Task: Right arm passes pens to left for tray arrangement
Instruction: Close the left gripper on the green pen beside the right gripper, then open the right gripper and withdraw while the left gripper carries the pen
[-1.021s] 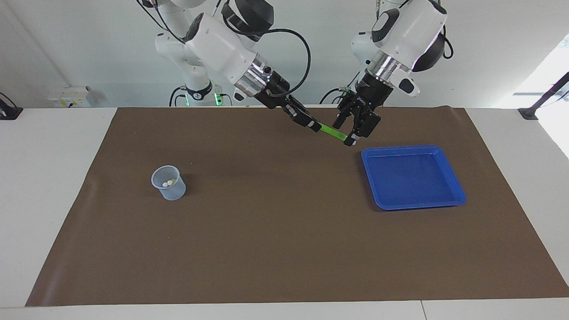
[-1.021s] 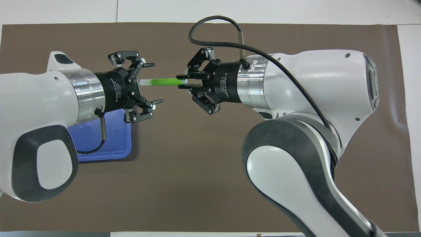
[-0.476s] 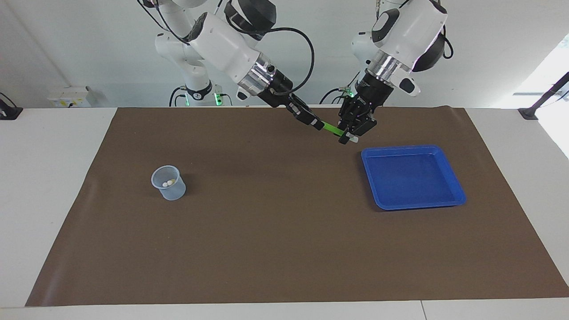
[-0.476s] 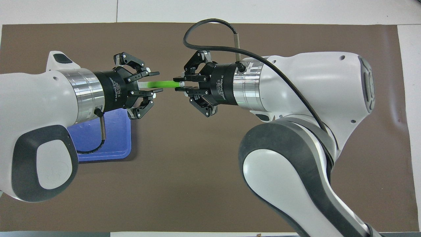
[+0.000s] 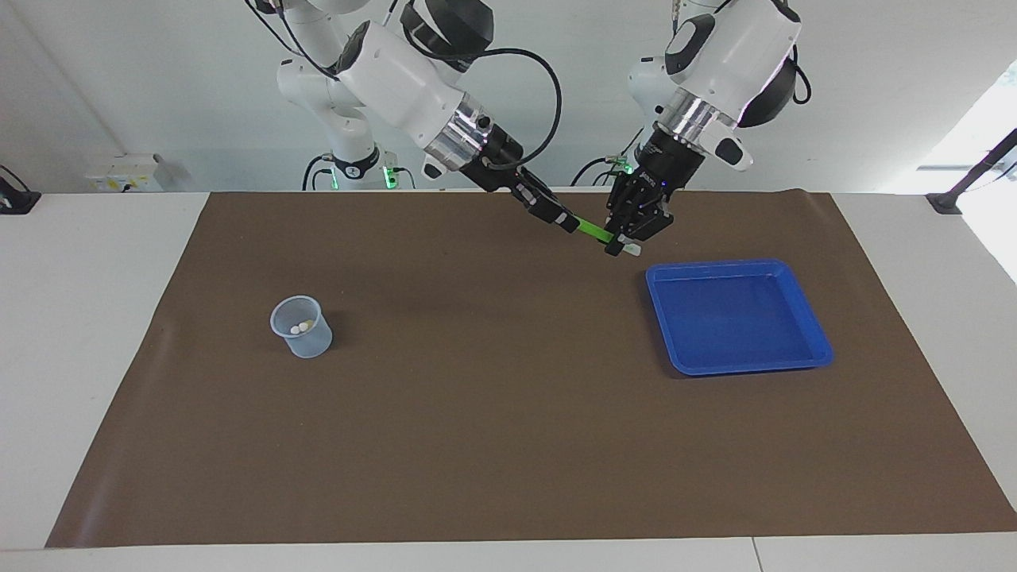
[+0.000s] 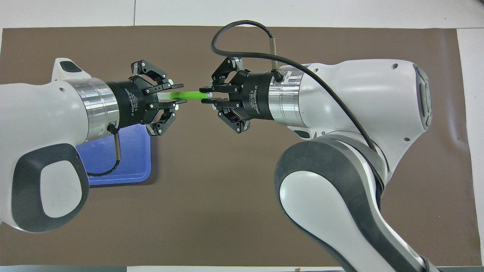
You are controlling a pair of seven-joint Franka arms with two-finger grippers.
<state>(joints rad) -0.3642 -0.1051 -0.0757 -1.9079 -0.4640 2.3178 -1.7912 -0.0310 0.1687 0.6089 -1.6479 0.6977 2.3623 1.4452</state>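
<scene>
A green pen (image 5: 589,229) (image 6: 191,95) hangs tilted in the air over the brown mat, close to the corner of the blue tray (image 5: 739,369) (image 6: 128,162). My right gripper (image 5: 566,222) (image 6: 205,96) is shut on one end of it. At the pen's whitish other end, my left gripper (image 5: 621,245) (image 6: 182,93) is still closing its fingers from both sides. The tray holds nothing. Two whitish pen ends show inside a translucent cup (image 5: 302,327) toward the right arm's end of the table.
The brown mat (image 5: 493,413) covers most of the white table. In the overhead view the two arms hide much of the mat and part of the tray. Smaller white arms with green lights (image 5: 361,163) stand at the robots' end of the table.
My left gripper's fingers have come closer together around the green pen's whitish end. Both grippers and the pen have stayed at about the same height over the mat.
</scene>
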